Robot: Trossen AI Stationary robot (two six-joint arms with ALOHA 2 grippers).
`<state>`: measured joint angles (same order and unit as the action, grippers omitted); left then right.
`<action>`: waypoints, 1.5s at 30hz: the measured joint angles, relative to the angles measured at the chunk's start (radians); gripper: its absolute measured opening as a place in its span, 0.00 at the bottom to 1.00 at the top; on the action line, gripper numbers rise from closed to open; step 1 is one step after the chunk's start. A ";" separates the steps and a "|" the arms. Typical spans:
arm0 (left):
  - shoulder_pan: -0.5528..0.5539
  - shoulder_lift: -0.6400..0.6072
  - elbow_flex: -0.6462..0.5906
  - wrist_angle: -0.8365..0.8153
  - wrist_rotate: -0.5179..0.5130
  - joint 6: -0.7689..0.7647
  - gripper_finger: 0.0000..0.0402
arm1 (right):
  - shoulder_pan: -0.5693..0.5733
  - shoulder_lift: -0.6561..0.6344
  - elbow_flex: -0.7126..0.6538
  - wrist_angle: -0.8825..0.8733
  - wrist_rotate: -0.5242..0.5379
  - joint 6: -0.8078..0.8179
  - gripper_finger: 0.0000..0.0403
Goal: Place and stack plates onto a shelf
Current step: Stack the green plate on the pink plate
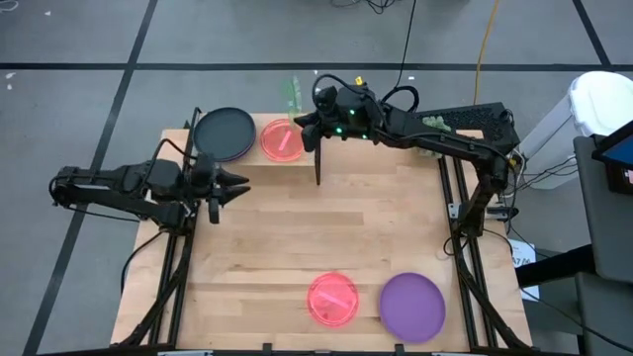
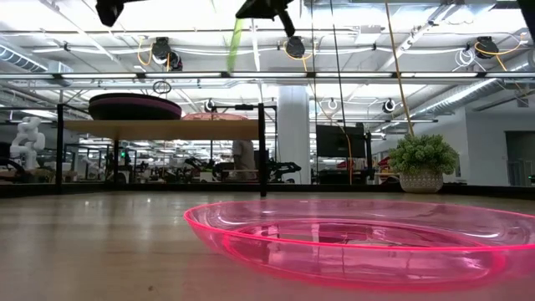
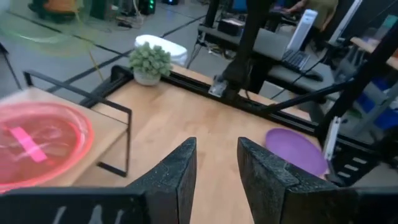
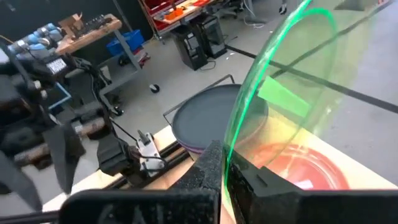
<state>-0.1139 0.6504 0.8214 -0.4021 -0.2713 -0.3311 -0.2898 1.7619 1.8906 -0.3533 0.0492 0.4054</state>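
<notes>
My right gripper [image 1: 305, 121] is above the shelf's right half, shut on a translucent green plate [image 4: 280, 93] that stands on edge; the plate shows edge-on in the high view [image 1: 293, 94] and up in the low view [image 2: 236, 42]. The shelf [image 1: 254, 148] at the table's far left carries a dark plate [image 1: 226, 133] lying on a purple one [image 4: 198, 148], and beside them a pink plate [image 1: 282, 139]. My left gripper [image 1: 240, 185] is open and empty just near of the shelf, its fingers [image 3: 180, 177] apart. A second pink plate [image 1: 332, 299] and a purple plate [image 1: 412, 307] lie flat by the near edge. My right gripper pinches the green plate's rim [image 4: 231, 146] between its two fingers. The plate is lifted clear, standing on edge and rising away from the fingers, above the pink plate [image 4: 298, 168] on the shelf.
The shelf's black right end frame [image 1: 318, 163] stands close below my right gripper. A potted plant [image 3: 149, 62] stands on the table's far right corner. The middle of the tabletop [image 1: 326, 227] is bare wood.
</notes>
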 joint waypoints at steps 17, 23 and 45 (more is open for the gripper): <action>0.000 -0.002 -0.057 0.060 0.032 -0.041 0.30 | 0.000 0.185 0.147 -0.141 -0.003 -0.325 0.00; 0.000 -0.002 -0.057 0.055 0.031 -0.044 0.30 | 0.006 0.203 0.145 -0.212 0.041 -0.547 0.00; 0.000 0.049 -0.057 0.059 0.010 -0.034 0.30 | 0.067 0.216 0.035 -0.188 0.133 -1.166 0.00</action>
<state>-0.1139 0.6994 0.7643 -0.3431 -0.2615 -0.3649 -0.2224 1.9781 1.9259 -0.5410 0.1826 -0.7611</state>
